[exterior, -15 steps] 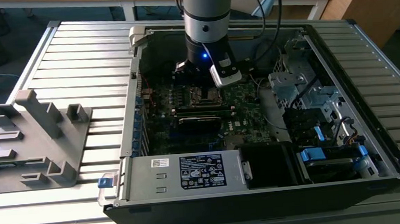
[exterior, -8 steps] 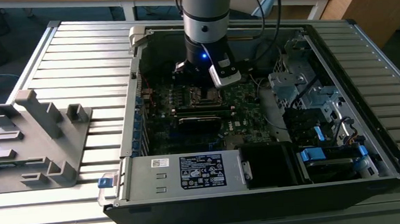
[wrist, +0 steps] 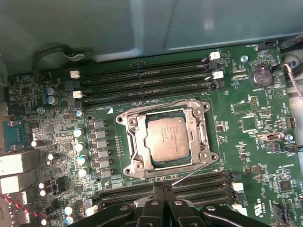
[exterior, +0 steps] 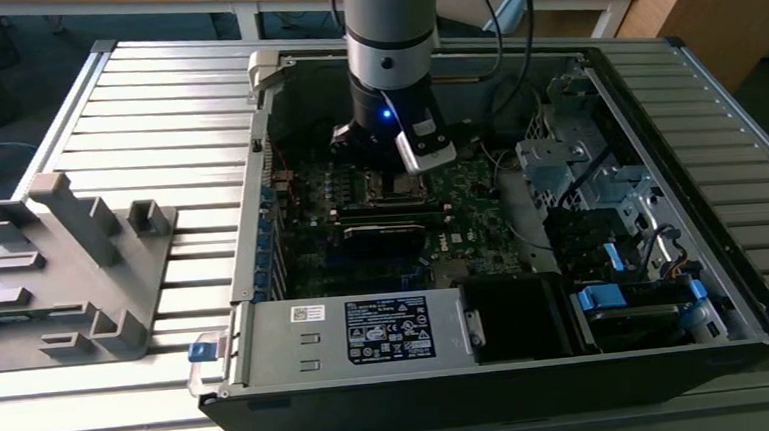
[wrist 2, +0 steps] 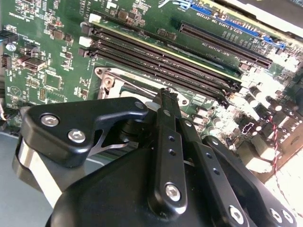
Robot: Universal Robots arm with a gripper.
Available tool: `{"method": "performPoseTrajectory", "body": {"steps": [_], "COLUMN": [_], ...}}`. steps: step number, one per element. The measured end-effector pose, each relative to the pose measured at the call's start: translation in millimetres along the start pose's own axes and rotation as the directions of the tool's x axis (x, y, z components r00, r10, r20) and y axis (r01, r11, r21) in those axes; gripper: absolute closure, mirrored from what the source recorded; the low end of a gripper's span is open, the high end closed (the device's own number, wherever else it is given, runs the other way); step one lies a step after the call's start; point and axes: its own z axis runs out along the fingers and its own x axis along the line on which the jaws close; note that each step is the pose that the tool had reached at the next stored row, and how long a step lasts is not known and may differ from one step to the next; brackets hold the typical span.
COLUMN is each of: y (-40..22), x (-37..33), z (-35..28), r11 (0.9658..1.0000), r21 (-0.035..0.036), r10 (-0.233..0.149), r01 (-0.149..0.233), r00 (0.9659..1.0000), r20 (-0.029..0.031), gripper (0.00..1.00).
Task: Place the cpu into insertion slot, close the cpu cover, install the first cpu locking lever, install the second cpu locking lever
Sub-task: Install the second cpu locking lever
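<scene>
The cpu [wrist: 166,140], a dull silver square chip, lies flat in the insertion slot [exterior: 386,187] on the green motherboard. The silvery cpu cover [wrist: 134,142] lies down around it, and the chip shows through its square window. A thin wire locking lever [wrist: 191,172] runs slantwise off one side of the socket, and its free end reaches my fingertips. Another wire lever [wrist: 156,106] runs along the opposite side of the frame. My gripper [wrist: 162,188] is shut just beside the socket, low over the memory slots, and nothing shows between its fingers. My gripper [wrist 2: 168,93] shows its tips by the socket frame's corner [wrist 2: 108,79].
Black memory slots [wrist: 142,80] flank the socket on both sides. The open computer case [exterior: 248,284] walls in the board, with a silver power-supply box [exterior: 365,332] at the near end and drive bays [exterior: 582,163] on the exterior view's right. A grey fixture [exterior: 67,265] stands outside the case.
</scene>
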Motion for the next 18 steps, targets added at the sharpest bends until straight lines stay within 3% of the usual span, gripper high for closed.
{"method": "performPoseTrajectory", "body": {"steps": [18], "y": [-0.6], "x": [2.8], "z": [3.1], "r11": [1.0000], "r21": [0.0003], "r10": [0.000], "r01": [0.000], "r00": [1.0000], "r20": [0.0000], "gripper": [0.89]}}
